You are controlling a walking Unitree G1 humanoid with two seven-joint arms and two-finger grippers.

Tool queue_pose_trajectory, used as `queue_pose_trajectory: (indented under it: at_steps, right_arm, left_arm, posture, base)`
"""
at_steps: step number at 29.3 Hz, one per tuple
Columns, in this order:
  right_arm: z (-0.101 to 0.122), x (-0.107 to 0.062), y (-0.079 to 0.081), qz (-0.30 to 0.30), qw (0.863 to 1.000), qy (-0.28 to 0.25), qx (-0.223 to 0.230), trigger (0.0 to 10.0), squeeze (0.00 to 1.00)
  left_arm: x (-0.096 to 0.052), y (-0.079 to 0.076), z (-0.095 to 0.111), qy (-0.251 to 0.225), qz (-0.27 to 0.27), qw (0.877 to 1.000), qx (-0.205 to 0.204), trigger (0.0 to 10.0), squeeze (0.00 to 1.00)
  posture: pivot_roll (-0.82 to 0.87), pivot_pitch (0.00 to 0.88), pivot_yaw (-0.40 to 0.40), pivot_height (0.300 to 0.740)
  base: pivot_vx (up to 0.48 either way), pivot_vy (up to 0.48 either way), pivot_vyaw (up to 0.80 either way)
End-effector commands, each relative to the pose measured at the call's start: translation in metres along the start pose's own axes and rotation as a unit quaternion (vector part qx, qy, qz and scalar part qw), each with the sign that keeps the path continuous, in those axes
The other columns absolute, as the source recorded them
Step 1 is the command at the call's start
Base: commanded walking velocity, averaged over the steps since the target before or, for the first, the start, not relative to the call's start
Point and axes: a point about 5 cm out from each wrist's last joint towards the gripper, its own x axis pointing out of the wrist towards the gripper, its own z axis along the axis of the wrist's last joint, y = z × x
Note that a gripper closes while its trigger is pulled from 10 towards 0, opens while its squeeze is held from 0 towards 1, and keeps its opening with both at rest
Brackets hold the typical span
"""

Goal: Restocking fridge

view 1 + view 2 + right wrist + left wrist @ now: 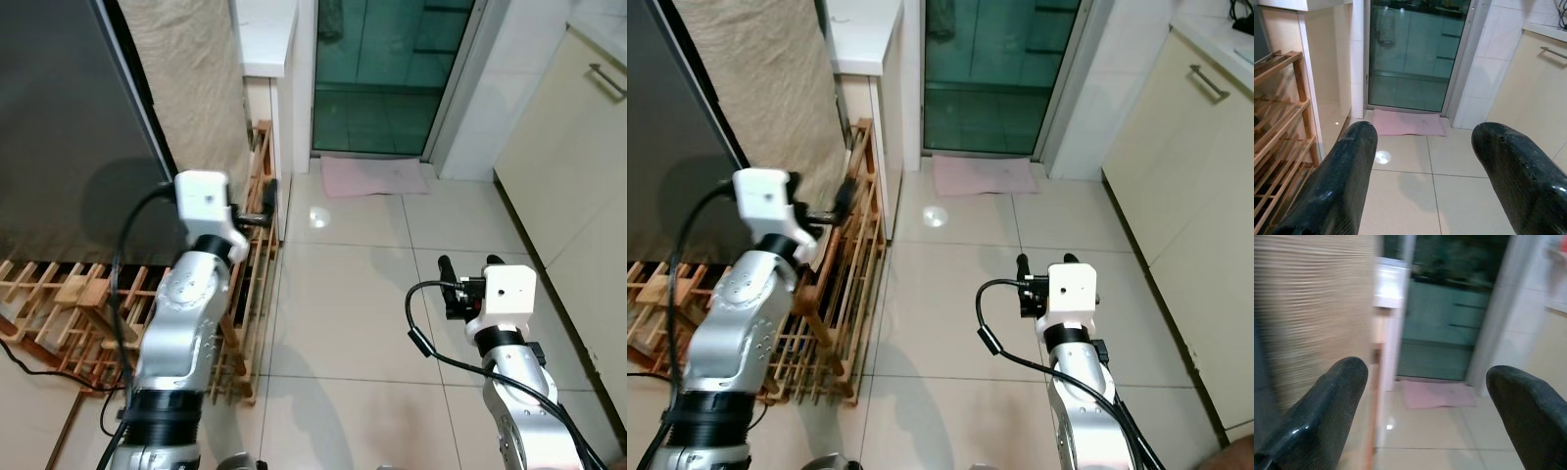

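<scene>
The fridge's dark grey side (69, 127) fills the left of the head views. My left gripper (260, 211) is raised beside it, over a wooden rack, pointing toward the far doorway. In the left wrist view the left gripper (1425, 372) is open with nothing between its fingers. My right gripper (470, 262) is held out over the tiled floor on the right. The right wrist view shows the right gripper (1425, 129) open and holding nothing. No food or drink item is in sight.
A slatted wooden rack (250, 284) leans along the floor by the fridge. A beige woven cloth (186, 88) hangs behind it, next to a white counter (265, 34). Ahead are a glass door (387, 73) and a pink mat (372, 176). Cream cabinets (578, 166) line the right.
</scene>
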Motion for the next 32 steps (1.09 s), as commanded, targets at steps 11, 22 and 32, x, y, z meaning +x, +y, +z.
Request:
queue_pose_trajectory:
  at_steps: [11,22,32]
  right_arm:
    - [-0.001,0.005,0.0,0.009,1.0,-0.003,-0.008,10.0,0.0]
    - [-0.001,0.004,-0.001,0.006,1.0,-0.003,-0.01,10.0,0.0]
    - [-0.003,0.001,-0.001,0.005,1.0,0.001,-0.011,10.0,0.0]
  left_arm:
    - [-0.001,0.006,0.01,-0.027,0.043,0.999,0.007,10.0,0.0]
    - [0.023,0.017,0.012,-0.014,0.101,0.994,0.035,10.0,0.0]
    - [0.017,0.022,0.004,0.001,0.104,0.994,0.031,10.0,0.0]
  posture:
    - [-0.04,0.0,-0.02,0.74]
    - [-0.07,0.0,-0.017,0.74]
    - [-0.07,0.0,-0.012,0.74]
  base:
    - [0.0,0.0,0.0]
    - [0.0,0.0,0.0]
    - [0.0,0.0,0.0]
